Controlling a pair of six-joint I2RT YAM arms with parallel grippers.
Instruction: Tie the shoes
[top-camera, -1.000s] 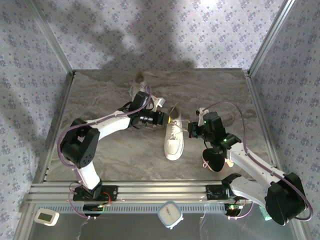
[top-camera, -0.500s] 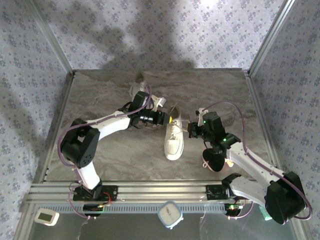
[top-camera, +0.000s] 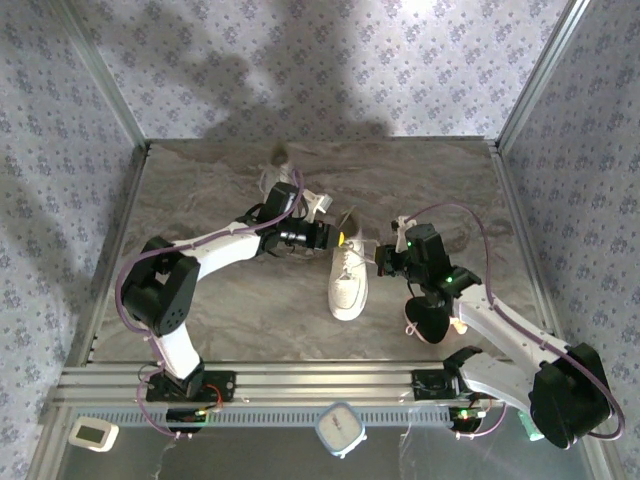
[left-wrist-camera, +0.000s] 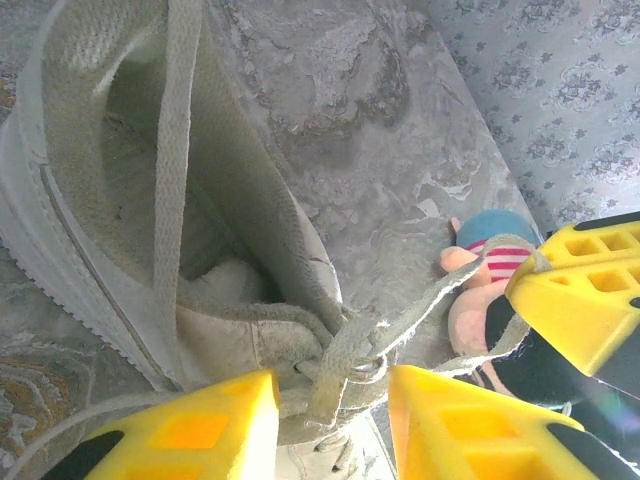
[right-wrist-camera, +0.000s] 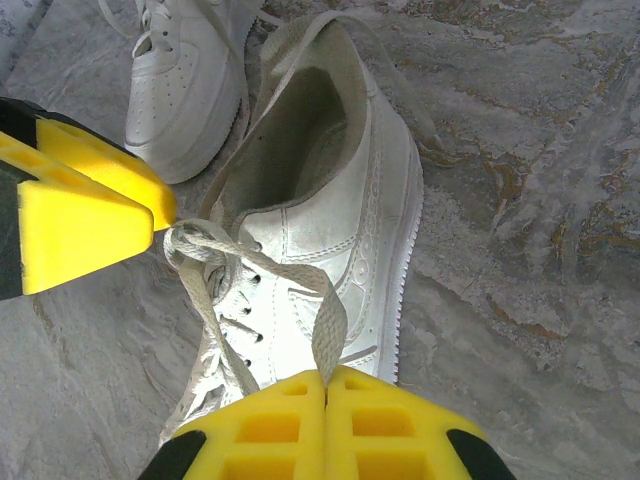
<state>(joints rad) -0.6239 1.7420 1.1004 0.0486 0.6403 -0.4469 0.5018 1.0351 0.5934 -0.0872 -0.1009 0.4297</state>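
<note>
Grey marbled tabletop (top-camera: 450, 180), boxed in by pale flower-patterned walls (top-camera: 350, 60), with our two arms reaching in from the near edge. One white sneaker (top-camera: 348, 282) lies at the middle of the table, toe toward us. The second sneaker (right-wrist-camera: 185, 80) sits farther back, beside the left arm. A small dark and pink plush toy (top-camera: 430, 320) lies by the right arm.

Our right gripper (right-wrist-camera: 327, 395) is closed tight on a loop of flat white lace (right-wrist-camera: 325, 320) just beside the middle sneaker. The lace runs from it up to the eyelets. Our left gripper (left-wrist-camera: 333, 400) hangs over the sneaker's tongue with its jaws partly apart, straddling the lace crossing (left-wrist-camera: 350, 355). We cannot tell whether they press on it.

We judge the step to be making the bow. To do it well, we would pull the held loop low and sideways, slowly, while the left gripper steadies the crossing so the sneaker does not drag. The pinch must not slip, and the pull should steer clear of the toy.
</note>
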